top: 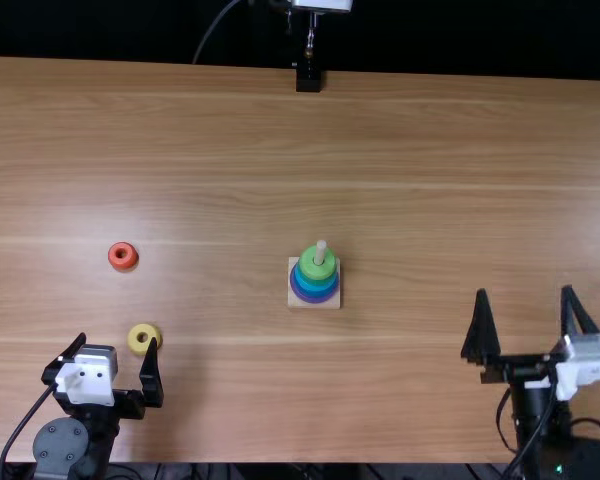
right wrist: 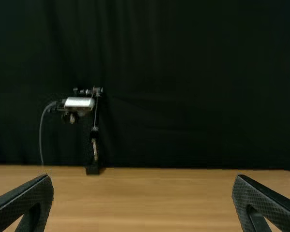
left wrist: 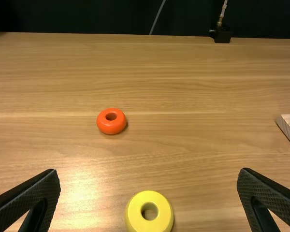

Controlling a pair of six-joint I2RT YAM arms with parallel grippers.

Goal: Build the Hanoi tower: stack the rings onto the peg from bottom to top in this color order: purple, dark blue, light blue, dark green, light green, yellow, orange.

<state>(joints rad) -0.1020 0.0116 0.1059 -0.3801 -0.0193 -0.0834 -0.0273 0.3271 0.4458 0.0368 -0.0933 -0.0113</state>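
Observation:
In the top view my left gripper stands open at the lower left, just short of the yellow ring. The orange ring lies farther off on the table. Right of centre is the peg on its square wooden base, bearing green, blue and purple rings. The left wrist view has the left gripper with its fingers wide apart, the yellow ring and the orange ring. At the lower right my right gripper is open, away from the rings; its own wrist view has the gripper spread around nothing.
The wooden table stretches between and beyond the arms. A camera stand is at the far edge, in front of a dark curtain.

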